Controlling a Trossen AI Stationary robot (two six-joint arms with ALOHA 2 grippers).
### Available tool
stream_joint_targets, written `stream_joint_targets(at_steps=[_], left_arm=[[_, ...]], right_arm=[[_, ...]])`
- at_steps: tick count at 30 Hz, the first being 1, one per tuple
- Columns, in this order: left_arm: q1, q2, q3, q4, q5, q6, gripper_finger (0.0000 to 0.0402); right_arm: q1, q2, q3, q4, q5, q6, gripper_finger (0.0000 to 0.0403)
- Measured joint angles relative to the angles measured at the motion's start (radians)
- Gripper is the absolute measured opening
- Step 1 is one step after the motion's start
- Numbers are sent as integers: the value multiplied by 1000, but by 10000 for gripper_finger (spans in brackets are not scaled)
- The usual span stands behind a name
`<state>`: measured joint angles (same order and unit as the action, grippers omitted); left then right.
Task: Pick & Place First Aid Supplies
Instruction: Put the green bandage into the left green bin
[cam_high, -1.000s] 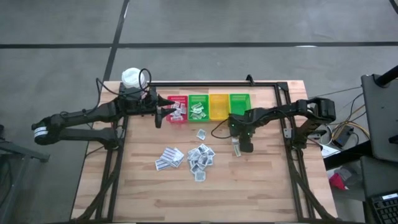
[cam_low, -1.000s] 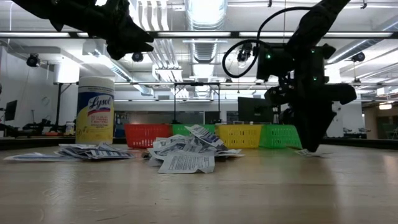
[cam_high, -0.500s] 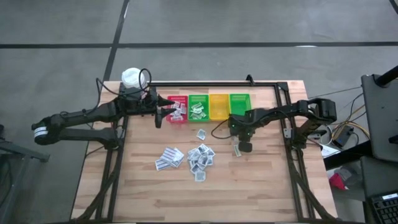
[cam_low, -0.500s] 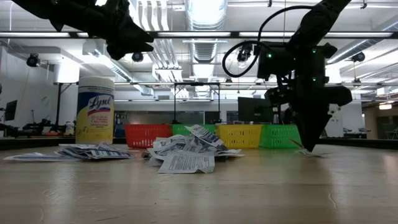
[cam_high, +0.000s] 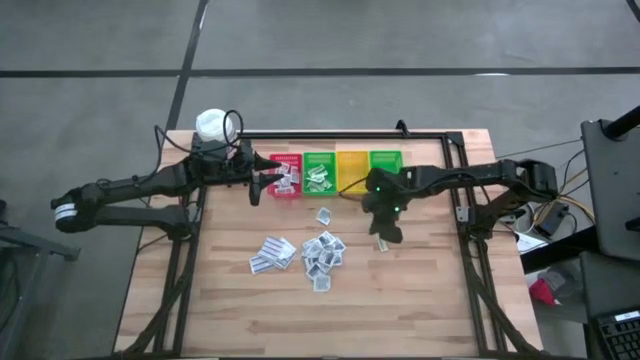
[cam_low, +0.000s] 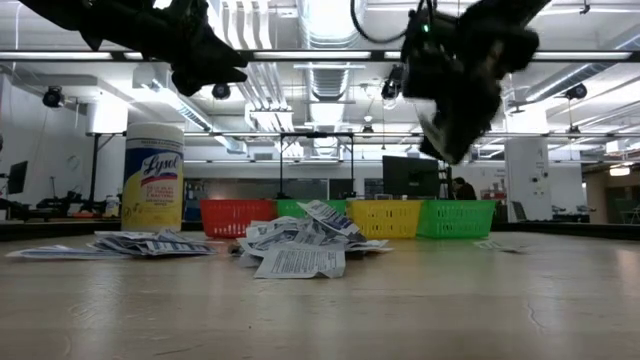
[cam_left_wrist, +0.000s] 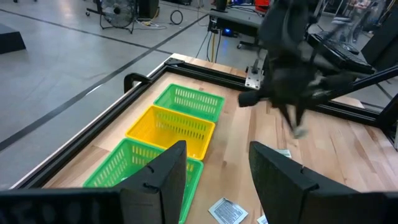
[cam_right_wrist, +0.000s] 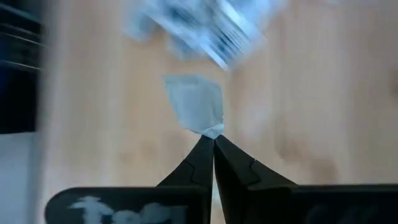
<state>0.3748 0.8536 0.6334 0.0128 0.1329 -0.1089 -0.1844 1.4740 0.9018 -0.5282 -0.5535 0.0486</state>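
Carrying: right pincer clamped on one packet by its corner; keep level toward bins; left pincer apart, waiting.

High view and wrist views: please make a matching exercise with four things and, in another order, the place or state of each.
Things:
1. left gripper
2. right gripper
3. yellow bin
4. bottle

Places or states:
A. between the two green bins
B. open, beside the red bin
C. at the far left corner of the table
D. shut on a sachet

Pairs: 1-B, 2-D, 3-A, 4-C
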Motion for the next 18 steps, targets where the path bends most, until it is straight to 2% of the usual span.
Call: stream_joint_targets(at_steps=[7, 11, 14, 18], left_arm=[[0, 0, 0, 3, 0, 0, 174], [0, 0, 0, 3, 0, 0, 175], [0, 0, 0, 3, 5, 0, 174], [0, 0, 0, 3, 6, 0, 175]], right_arm=[[-13, 18, 96, 171, -308, 2, 8], [-31, 31, 147, 221, -437, 5, 8], [-41, 38, 191, 227, -497, 5, 8], [-43, 51, 230, 224, -485, 5, 8]])
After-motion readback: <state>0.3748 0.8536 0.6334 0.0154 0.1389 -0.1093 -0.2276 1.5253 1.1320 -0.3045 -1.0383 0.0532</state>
